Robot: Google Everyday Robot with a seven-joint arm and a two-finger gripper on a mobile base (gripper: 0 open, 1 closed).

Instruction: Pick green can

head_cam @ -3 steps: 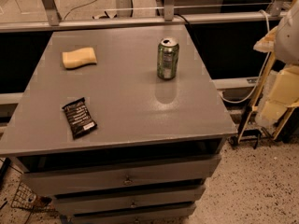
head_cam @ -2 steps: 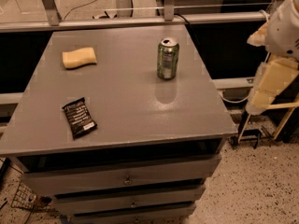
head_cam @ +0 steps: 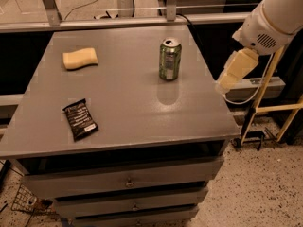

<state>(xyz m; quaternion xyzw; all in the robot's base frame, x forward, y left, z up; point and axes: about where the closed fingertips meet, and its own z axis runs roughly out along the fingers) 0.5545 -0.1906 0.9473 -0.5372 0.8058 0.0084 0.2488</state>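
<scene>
The green can (head_cam: 170,59) stands upright on the grey table top (head_cam: 123,103), towards its far right; it has a green body with pale markings and a silver top. My arm comes in from the upper right. Its gripper (head_cam: 228,82), cream-coloured, hangs over the table's right edge, to the right of the can and well apart from it, at about the can's height. It holds nothing that I can see.
A yellow sponge (head_cam: 80,58) lies at the far left of the table. A black snack packet (head_cam: 80,119) lies at the near left. Drawers (head_cam: 128,182) sit under the top. A yellow-legged stand (head_cam: 265,110) is on the floor at the right.
My arm has swung in from the right edge of the view, up and to the left, bringing the gripper over the table's right edge. The can, sponge and packet have not moved.
</scene>
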